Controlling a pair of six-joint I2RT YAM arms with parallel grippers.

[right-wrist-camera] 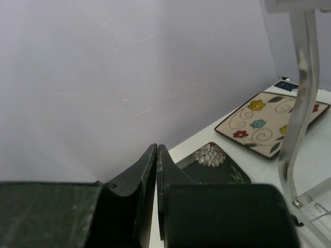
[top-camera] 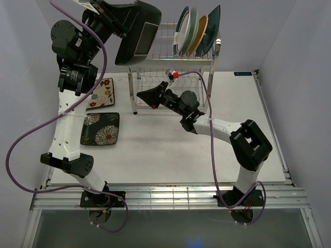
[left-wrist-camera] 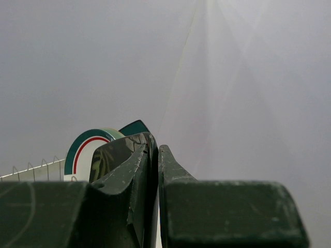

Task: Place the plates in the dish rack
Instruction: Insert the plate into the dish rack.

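At twelve o'clock on the worktop stood the dish rack. Four plates were upright in its upper tier: the striped-rim plate, the pale green plate, the woven orange plate and the teal plate, in that order from nine toward three o'clock.

My left arm was raised high at about eleven o'clock. The left end effector was pinching the edge of a dark squarish plate, which hung in the air just beside the nine o'clock end of the rack's top tier. From the left wrist camera, the fingers were nearly together on a thin gap. Beyond them I could see the striped-rim plate's green and red rim and a corner of the teal plate.

The right end effector was low in front of the rack's lower tier, pointing toward nine o'clock. Its jaws were pressed together and held nothing. The right wrist view showed them meeting, with a chrome post of the rack at three o'clock.

Two plates lay flat on the worktop at about nine to ten o'clock. The cream floral plate was farther back, and the dark floral plate was just beside it on the near side. Neither end effector touched them.
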